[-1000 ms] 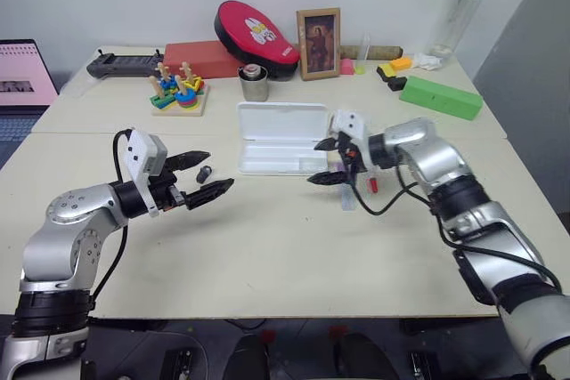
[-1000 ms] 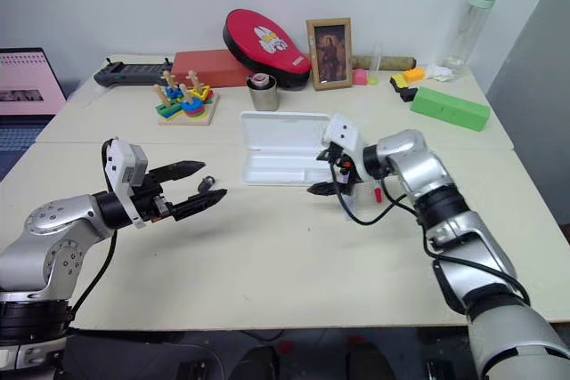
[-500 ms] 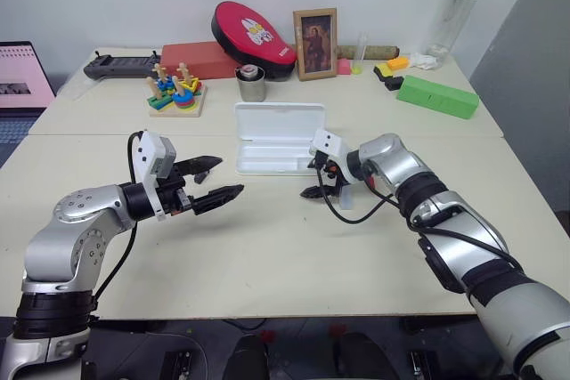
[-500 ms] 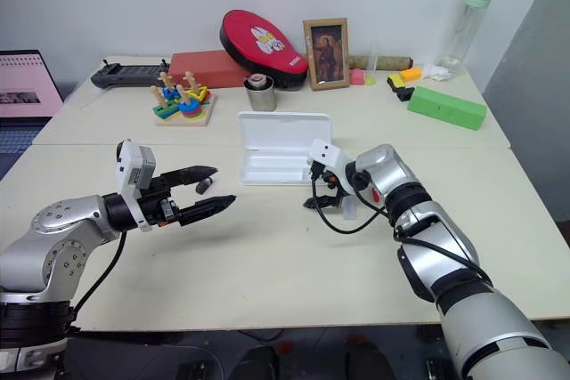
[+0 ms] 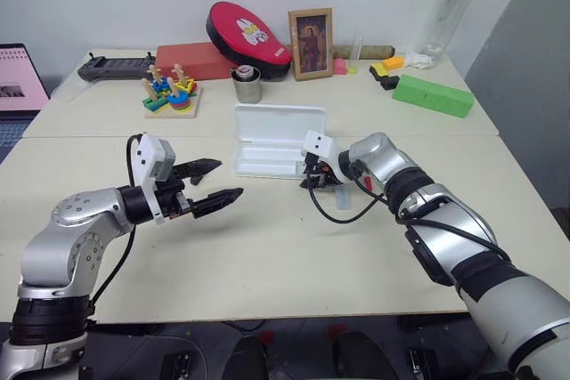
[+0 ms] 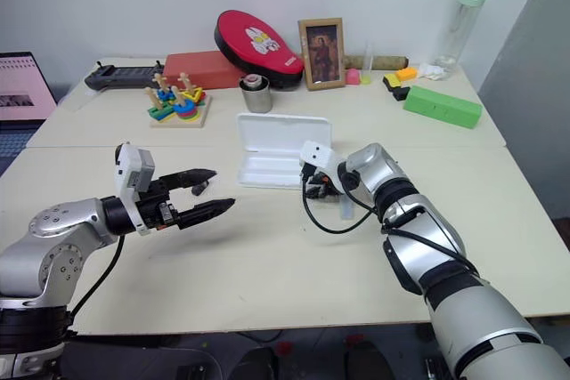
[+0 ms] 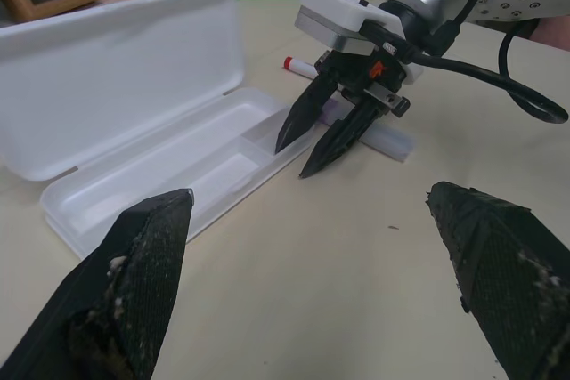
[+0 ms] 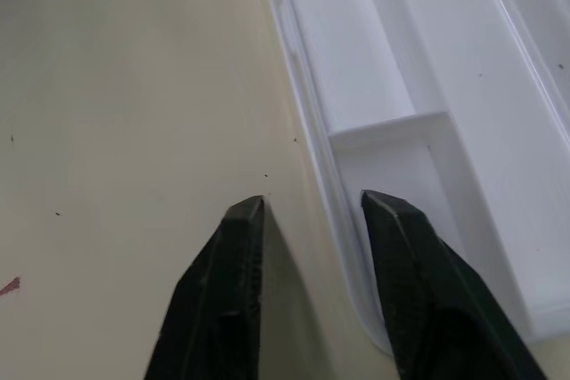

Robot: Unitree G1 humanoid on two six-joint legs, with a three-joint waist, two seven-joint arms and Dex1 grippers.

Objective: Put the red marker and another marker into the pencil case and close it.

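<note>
The white pencil case (image 5: 272, 144) lies open in the middle of the table, its lid (image 7: 116, 68) raised behind the tray. My right gripper (image 7: 294, 159) points down at the tray's right near corner. Its fingers stand a narrow gap apart, one over the tray's end and one over the table, with the tray's near rim between them. Just to the right of it lie the pale-lavender marker (image 7: 387, 141) and the red marker (image 7: 298, 66), of which a red end shows. My left gripper (image 5: 207, 181) hovers open and empty to the left of the case.
Along the back stand a green block (image 5: 430, 95), a clear bottle (image 5: 450, 11), a picture frame (image 5: 310, 31), a metal cup (image 5: 247, 84) and a wooden stacking toy (image 5: 171, 95). A laptop (image 5: 18, 73) is at the far left.
My right gripper has come down and left from above the markers to the case's corner, and its fingers have drawn much closer together. The left gripper has stayed put.
</note>
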